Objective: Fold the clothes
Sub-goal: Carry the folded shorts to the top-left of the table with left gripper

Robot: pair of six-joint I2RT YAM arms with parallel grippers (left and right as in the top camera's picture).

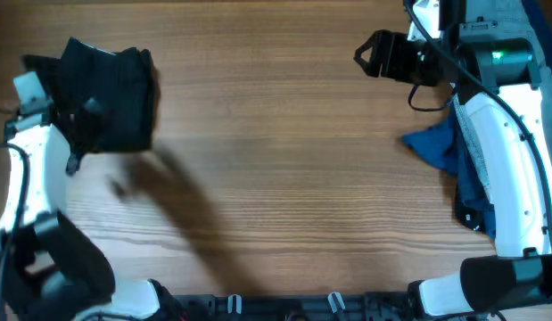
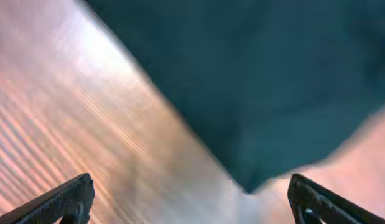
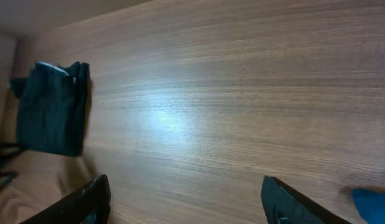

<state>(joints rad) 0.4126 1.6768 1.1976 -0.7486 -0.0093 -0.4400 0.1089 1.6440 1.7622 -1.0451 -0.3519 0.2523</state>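
Two garments and two end effectors over one wooden tabletop.

Item one, a dark garment, lies folded into a compact block at the far left of the tabletop. Item two, a blue garment, lies crumpled at the right side, partly hidden under the right arm. The left end effector hangs just over the dark garment's edge, fingers spread wide with nothing between them; that view is blurred. The right end effector sits above bare wood at the far right, likewise gaping and empty, well apart from both garments. The surface is light brown wood grain with a soft glare.
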